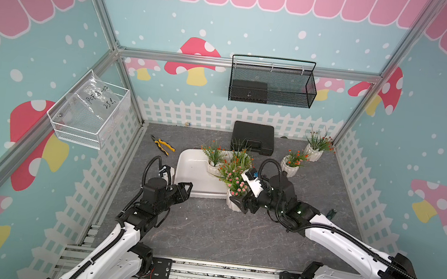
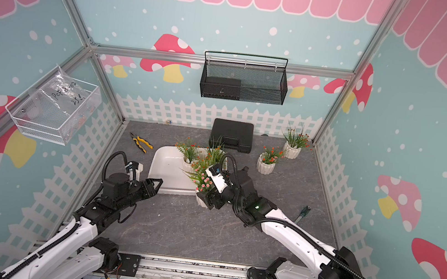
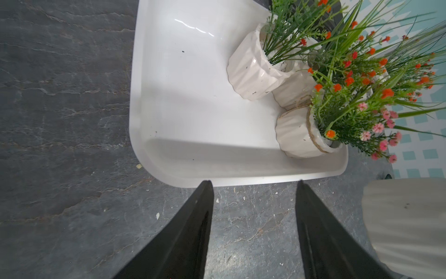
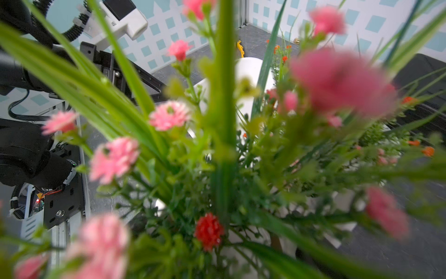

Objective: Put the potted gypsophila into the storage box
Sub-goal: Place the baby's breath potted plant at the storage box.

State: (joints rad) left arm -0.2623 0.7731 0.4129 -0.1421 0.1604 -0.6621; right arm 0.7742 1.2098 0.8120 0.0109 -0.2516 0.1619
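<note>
The storage box (image 1: 188,167) (image 2: 163,167) (image 3: 169,96) is a glossy white tub in mid-table. Three potted gypsophila stand at its right end (image 3: 253,70) (image 3: 293,93) (image 3: 296,135). A fourth potted gypsophila (image 1: 230,204) (image 2: 200,201) with pink flowers (image 4: 169,118) is in the air just outside the tub's front right corner, and my right gripper (image 1: 236,204) is shut around its white pot. Foliage hides that gripper's fingers in the right wrist view. Two more pots stand on the table at the back right (image 1: 289,168) (image 1: 313,152). My left gripper (image 1: 189,191) (image 3: 254,183) is open and empty at the tub's front left edge.
A black hard case (image 1: 252,141) lies behind the tub. Yellow-black pliers (image 1: 162,145) lie at the back left. A green-handled tool (image 2: 304,212) lies right of the right arm. A black mesh basket (image 1: 272,82) hangs on the back wall and a white wire basket (image 1: 88,118) on the left wall.
</note>
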